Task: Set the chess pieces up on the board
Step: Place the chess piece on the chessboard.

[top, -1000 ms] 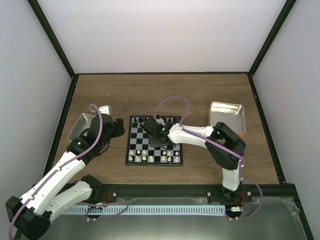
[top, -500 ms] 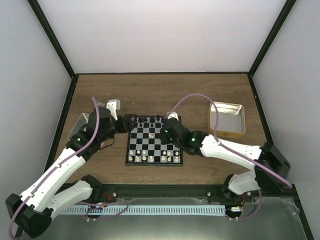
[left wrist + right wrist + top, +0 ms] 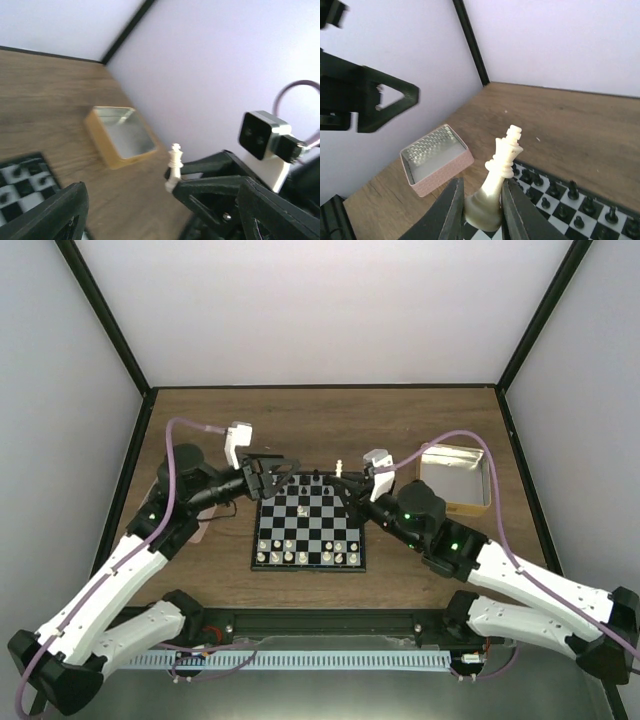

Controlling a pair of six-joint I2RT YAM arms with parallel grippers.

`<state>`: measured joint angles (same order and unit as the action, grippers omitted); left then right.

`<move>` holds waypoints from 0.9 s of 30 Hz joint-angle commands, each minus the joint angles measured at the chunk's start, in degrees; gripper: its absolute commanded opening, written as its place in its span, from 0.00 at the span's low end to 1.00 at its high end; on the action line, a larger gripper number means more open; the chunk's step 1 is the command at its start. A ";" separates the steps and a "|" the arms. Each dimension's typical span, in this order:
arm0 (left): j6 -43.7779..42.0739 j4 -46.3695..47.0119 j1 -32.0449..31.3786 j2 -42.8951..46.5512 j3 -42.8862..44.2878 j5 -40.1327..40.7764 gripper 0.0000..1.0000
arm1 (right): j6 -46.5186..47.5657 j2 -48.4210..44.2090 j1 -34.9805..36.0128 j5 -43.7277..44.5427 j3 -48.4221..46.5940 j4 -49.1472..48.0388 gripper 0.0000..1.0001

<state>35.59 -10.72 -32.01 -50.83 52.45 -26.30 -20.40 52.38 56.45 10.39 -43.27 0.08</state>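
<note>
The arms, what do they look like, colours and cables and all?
The left arm and right arm have white links with black joints and bases. A lilac cable loops along each. The left gripper and right gripper are black, with triangular open-frame fingers and a white camera block behind each. Small green lights glow on the right arm.

White arm links (image 3: 110,585), black joints (image 3: 420,510), lilac cables (image 3: 452,434).

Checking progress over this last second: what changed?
The right tool, shut on a cream king, drew back from the board's middle to its far right corner. The left tool swung from the tin to the far left corner, open. Near-row pieces stayed put.
</note>
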 commanded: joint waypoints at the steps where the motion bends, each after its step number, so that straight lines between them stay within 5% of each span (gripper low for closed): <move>1: 9.62 12.31 0.19 -2.79 1.56 -16.34 0.83 | 5.78 -3.20 0.28 -4.41 -0.32 -2.82 0.05; 8: 17.70 16.61 0.11 -8.46 2.83 -26.09 0.75 | 11.02 -4.42 0.32 -12.14 -0.57 -3.78 0.05; 21: 18.00 13.22 -0.31 -13.19 3.36 -30.31 0.48 | 15.69 -0.73 0.30 -19.24 -3.30 -0.88 0.05; 27: 13.26 6.90 -0.33 -14.33 2.88 -30.94 0.44 | 15.92 -0.02 0.28 -19.68 -3.39 -0.86 0.05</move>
<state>52.05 0.49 -32.10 -64.49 54.35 -55.13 -5.85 52.14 56.45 -7.81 -43.46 -0.89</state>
